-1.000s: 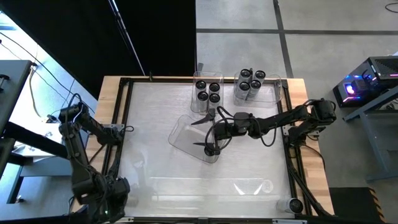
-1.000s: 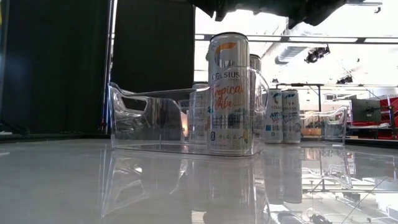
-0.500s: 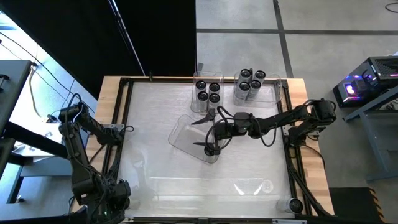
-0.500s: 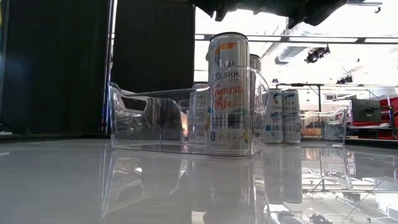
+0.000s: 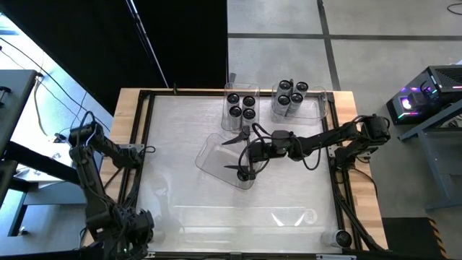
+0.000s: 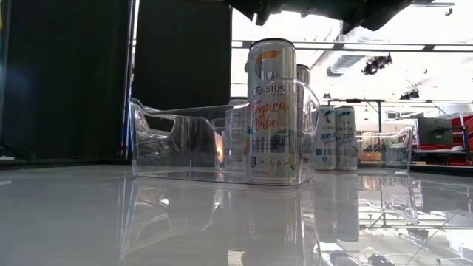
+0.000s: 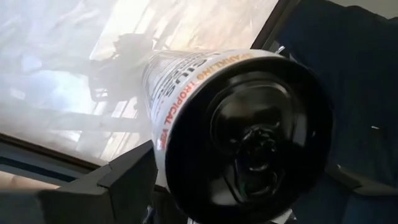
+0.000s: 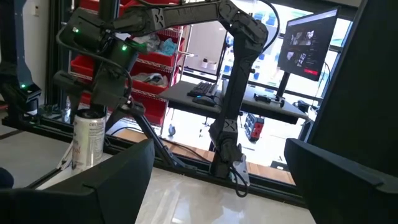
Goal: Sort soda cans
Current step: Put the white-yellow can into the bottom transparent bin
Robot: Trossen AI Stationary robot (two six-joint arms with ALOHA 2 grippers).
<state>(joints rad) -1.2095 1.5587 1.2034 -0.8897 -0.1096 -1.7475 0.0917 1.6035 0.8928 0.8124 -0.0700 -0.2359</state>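
Observation:
A soda can (image 7: 249,137) with orange lettering stands at the table's left edge, its dark top toward my left wrist camera. My left gripper (image 8: 99,106) moves level over it, open, one finger (image 7: 124,180) on either side; I cannot see them touch it. The can (image 8: 87,140) stands nearly upright, its foot hidden. My right gripper (image 5: 229,154) hangs open and level over a clear tray (image 5: 213,155) at the table's middle. Another can (image 6: 271,111) stands upright in that tray.
Two clear trays at the far edge hold several cans each (image 5: 241,105) (image 5: 291,97). One more can (image 5: 341,237) stands at the near right corner. A black frame (image 5: 144,144) runs round the white table top.

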